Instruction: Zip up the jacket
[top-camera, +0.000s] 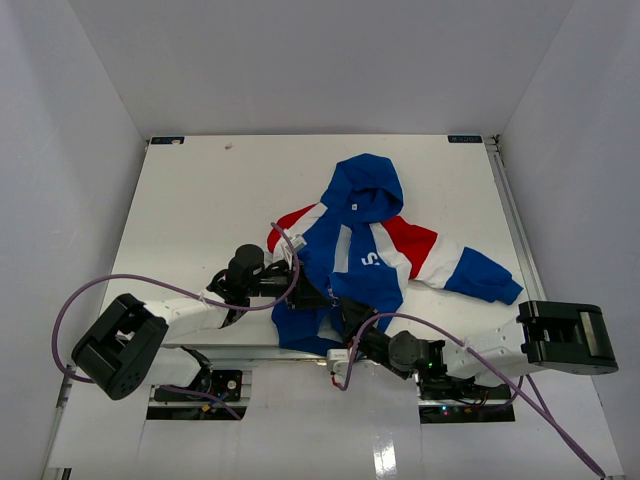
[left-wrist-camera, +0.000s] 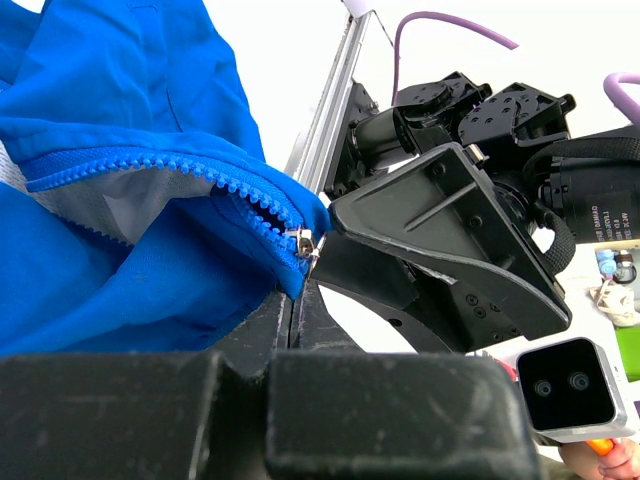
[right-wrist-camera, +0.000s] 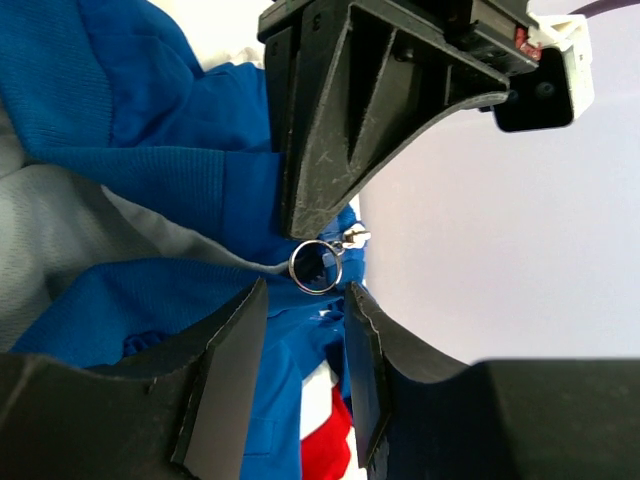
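The left gripper (left-wrist-camera: 297, 305) is clamping shut on the jacket (top-camera: 365, 250), its two fingers pressed flat together with the bottom corner of the blue front edge pinched between their tips. Just above those tips the small metal slider (left-wrist-camera: 303, 240) is sitting at the foot of the zipper. The blue zipper teeth (left-wrist-camera: 150, 165) are running away from it to the gripper's upper left, lying open with pale lining showing beneath them. The right gripper (right-wrist-camera: 304, 292) is facing the left one almost tip to tip, and its jaws are standing apart with nothing between them (the blue fabric is lying behind the gap, not in it). Just beyond its fingertips (right-wrist-camera: 240, 330) a thin metal ring pull (right-wrist-camera: 317, 267) is hanging at the slider, centred ahead of the gap and apart from both fingers, as far as the right wrist view lets me tell. Directly past that ring the closed left fingers are coming down onto the blue cloth. Seen from above, both grippers are meeting at the near hem of the garment. It is lying on the white table (top-camera: 200, 200) with its hood (top-camera: 362, 185) pointing away from them, and a red, white and blue sleeve is stretching out past the right gripper toward the right side.
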